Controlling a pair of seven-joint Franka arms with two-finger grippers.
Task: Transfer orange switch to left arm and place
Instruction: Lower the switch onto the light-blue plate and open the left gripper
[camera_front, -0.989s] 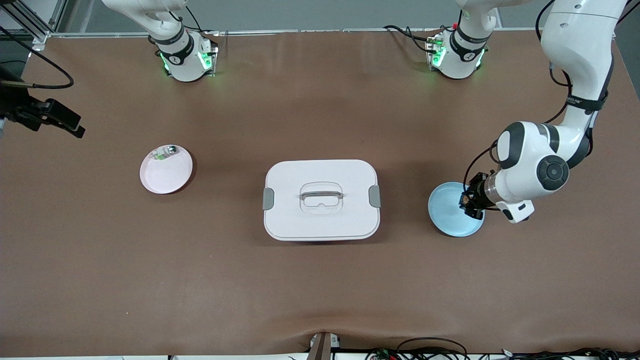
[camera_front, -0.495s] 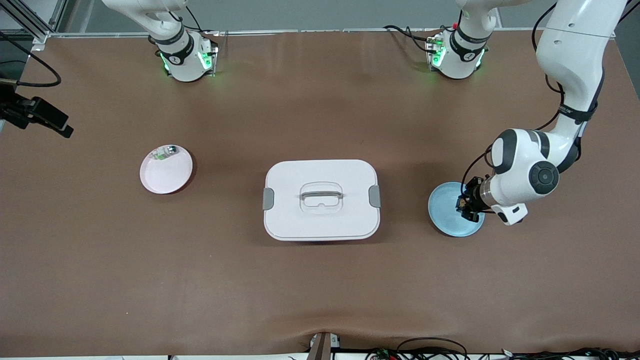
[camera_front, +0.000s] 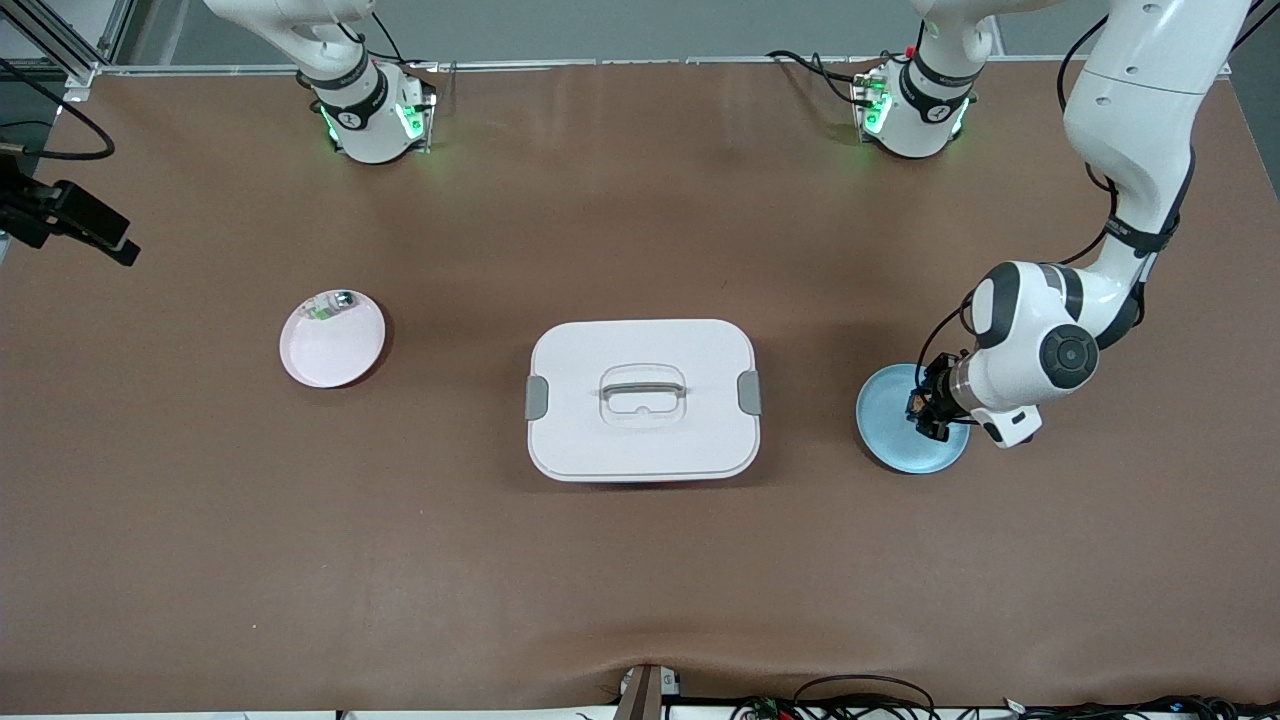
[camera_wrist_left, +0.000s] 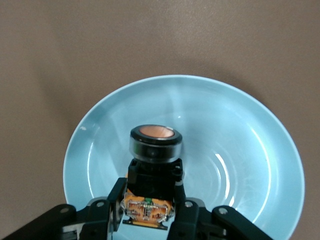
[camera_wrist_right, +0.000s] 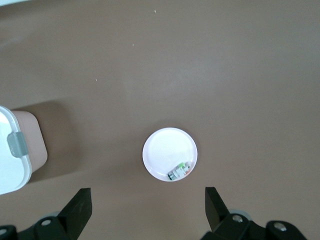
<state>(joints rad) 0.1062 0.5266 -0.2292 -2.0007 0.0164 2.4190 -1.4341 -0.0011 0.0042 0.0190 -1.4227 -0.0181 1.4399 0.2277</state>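
Note:
The orange switch (camera_wrist_left: 154, 150), black-bodied with a round orange cap, is clamped at its orange base between the fingers (camera_wrist_left: 118, 195) of my left gripper (camera_wrist_left: 150, 202). That left gripper (camera_front: 925, 408) is shut on it over the blue plate (camera_front: 888, 432), whose bowl (camera_wrist_left: 240, 150) fills the left wrist view. Whether the switch still touches the plate I cannot tell. The white box (camera_front: 600, 345) with grey latches stands mid-table. My right gripper (camera_wrist_right: 146, 191) hangs open and empty high over the right arm's end of the table, showing as a dark shape (camera_front: 75, 222) at the frame edge.
A pink plate (camera_front: 330, 352) lies toward the right arm's end, with a small green-and-silver component (camera_front: 330, 305) on its rim side. The right wrist view shows this plate (camera_wrist_right: 165, 150), the component (camera_wrist_right: 180, 171) and a corner of the box (camera_wrist_right: 7, 150). Brown mat covers the table.
The left arm has shifted a little toward the box with its gripper still shut on the switch over the blue plate. The right gripper has drifted outward toward the table's end.

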